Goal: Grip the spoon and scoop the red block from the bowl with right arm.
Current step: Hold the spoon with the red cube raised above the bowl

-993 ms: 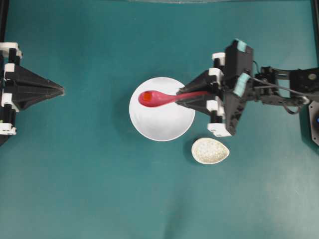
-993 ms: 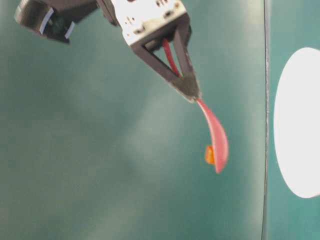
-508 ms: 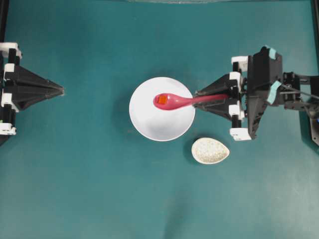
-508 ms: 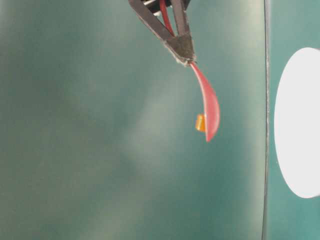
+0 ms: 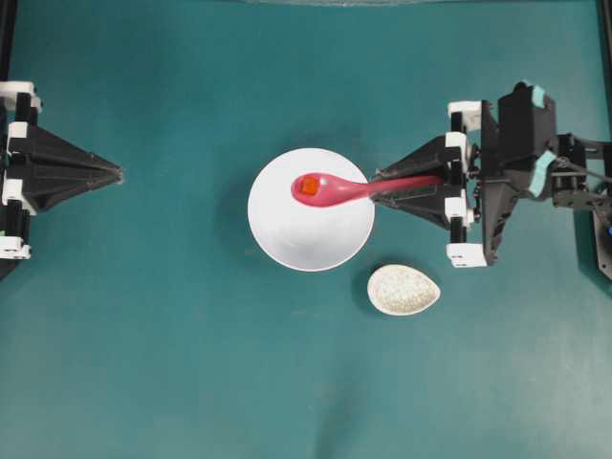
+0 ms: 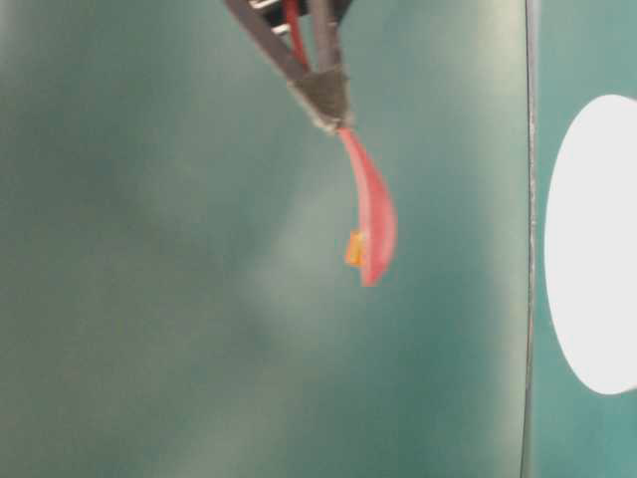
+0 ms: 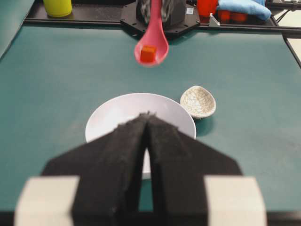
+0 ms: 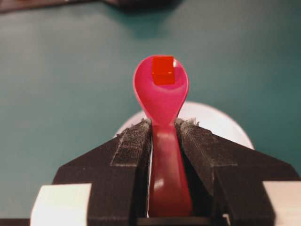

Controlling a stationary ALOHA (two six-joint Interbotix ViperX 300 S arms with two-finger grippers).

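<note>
Item 1, the bowl (image 5: 311, 229): plain white, round, sitting on the teal worktop (image 5: 191, 363). I take it as my landmark for everything below. I can read no brand, label or writing on it, nor on any other item here.

Item 2, the spoon (image 5: 335, 189): glossy pink-magenta, scoop held in the air above the bowl's upper half as I see it from overhead, handle running off past the bowl's right rim.

Item 3, the red block (image 5: 308, 186): 1 small red-orange cube lying inside the spoon's scoop, clear of the bowl's floor. My right wrist view shows it toward the far end of the scoop (image 8: 163, 70).

Item 4, the right gripper (image 5: 375, 189): just past the bowl's right rim, jaws clenched on the spoon's handle from both sides.

Item 5, the left gripper (image 5: 120, 174): well to the left of the bowl, pointing toward it, jaws pressed together with nothing between them.

Item 6, a speckled beige oval dish (image 5: 404, 290): on the worktop just beyond the bowl's lower right edge, not touching it.

Item 7, far edge of the worktop beyond the bowl, left wrist view: a yellow cup (image 7: 58, 7) and a blue cloth (image 7: 244, 8).
</note>
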